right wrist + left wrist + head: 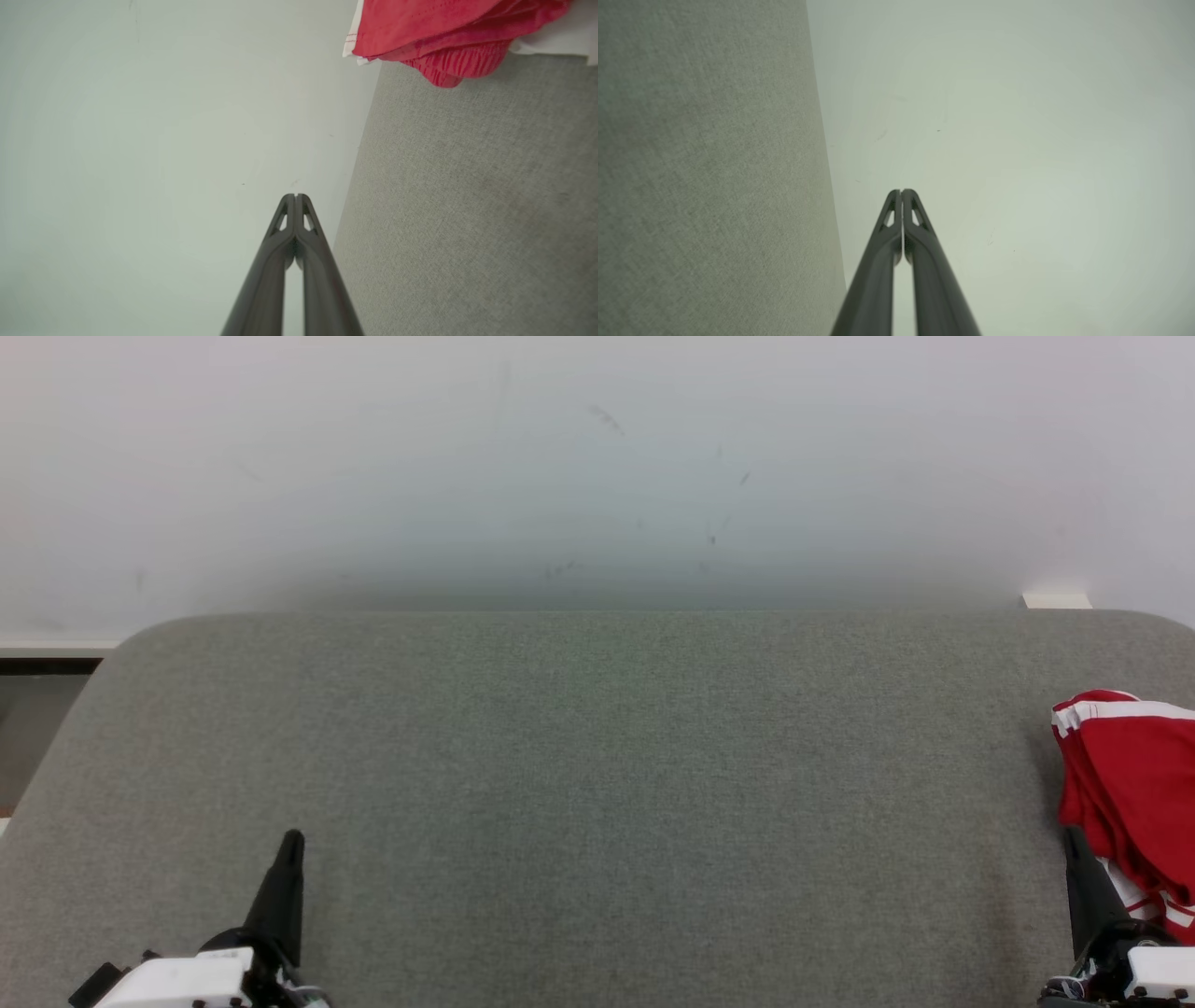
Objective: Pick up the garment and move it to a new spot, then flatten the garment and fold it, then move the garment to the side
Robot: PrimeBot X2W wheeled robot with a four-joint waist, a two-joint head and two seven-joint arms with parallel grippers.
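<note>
Left gripper is sitting at 7 o'clock in the head view, with its fingers pointing toward 12. In its wrist view the two dark fingers are pressing together tip to tip, with nothing between them.

Right gripper is sitting at 4 o'clock in the head view, also pointing toward 12. Its wrist view is showing both fingers closed against each other and gripping nothing.

Both grippers are hovering low over the grey fabric-covered tabletop.

The garment, red with white stripes, is lying folded on the tabletop at 3 o'clock in the head view, and the frame edge is cutting part of it off. Its near edge is running just beside the right gripper's finger, and it cannot be told whether the two are touching. In the right wrist view the garment is showing at 1 o'clock, apart from the fingertips.

A pale wall with faint scuff marks is standing at 12 o'clock beyond the tabletop. A small white block is sitting at 2 o'clock by the far edge.
</note>
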